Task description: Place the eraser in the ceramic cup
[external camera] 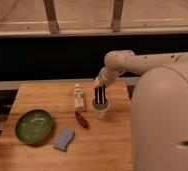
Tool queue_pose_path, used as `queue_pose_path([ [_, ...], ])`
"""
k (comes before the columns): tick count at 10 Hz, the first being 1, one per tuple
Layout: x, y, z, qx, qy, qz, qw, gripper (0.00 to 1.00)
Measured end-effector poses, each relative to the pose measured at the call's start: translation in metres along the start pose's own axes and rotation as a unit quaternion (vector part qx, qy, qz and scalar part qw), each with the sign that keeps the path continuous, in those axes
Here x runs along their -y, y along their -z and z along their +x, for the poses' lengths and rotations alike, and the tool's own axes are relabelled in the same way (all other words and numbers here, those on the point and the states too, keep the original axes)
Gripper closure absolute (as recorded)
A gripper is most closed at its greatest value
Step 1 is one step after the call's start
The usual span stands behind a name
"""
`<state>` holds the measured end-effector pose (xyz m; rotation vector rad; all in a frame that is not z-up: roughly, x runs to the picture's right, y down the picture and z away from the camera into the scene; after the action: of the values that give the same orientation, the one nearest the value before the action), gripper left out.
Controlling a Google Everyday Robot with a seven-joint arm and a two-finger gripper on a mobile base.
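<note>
Gripper (100, 93) mid-frame, clamped on flat black white-striped eraser (101, 96). Its lower end sits inside the small plain white tapered ceramic cup (100, 111) on the wooden table (107, 145).

The ceramic cup (100, 111) was a small plain white cup without a handle, slightly tapered, standing upright on the wooden bench (107, 147) toward its right edge, nearer the far edge than the near one. The eraser (101, 95), a flat black block with white lengthwise stripes, stood on end directly above the cup's mouth, its lower end at or just inside the rim; how deep it reached could not be told. The gripper (100, 86) sat at the eraser's upper end, right above the cup.
</note>
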<state>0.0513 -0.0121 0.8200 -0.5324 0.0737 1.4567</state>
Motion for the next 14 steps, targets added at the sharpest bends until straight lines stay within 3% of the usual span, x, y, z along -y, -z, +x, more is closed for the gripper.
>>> queue_pose_path([
  [4,-0.003,-0.005,0.014,0.002,-0.007,-0.013,0.9999,1.00],
  [6,-0.003,-0.004,0.021,0.004,-0.012,-0.016,0.9998,0.88],
  [10,-0.006,-0.002,0.030,0.014,-0.017,-0.026,0.9994,0.47],
  [13,-0.009,0.001,0.034,0.023,-0.018,-0.033,0.9990,0.39],
  [14,-0.010,0.002,0.035,0.026,-0.018,-0.035,0.9989,0.30],
])
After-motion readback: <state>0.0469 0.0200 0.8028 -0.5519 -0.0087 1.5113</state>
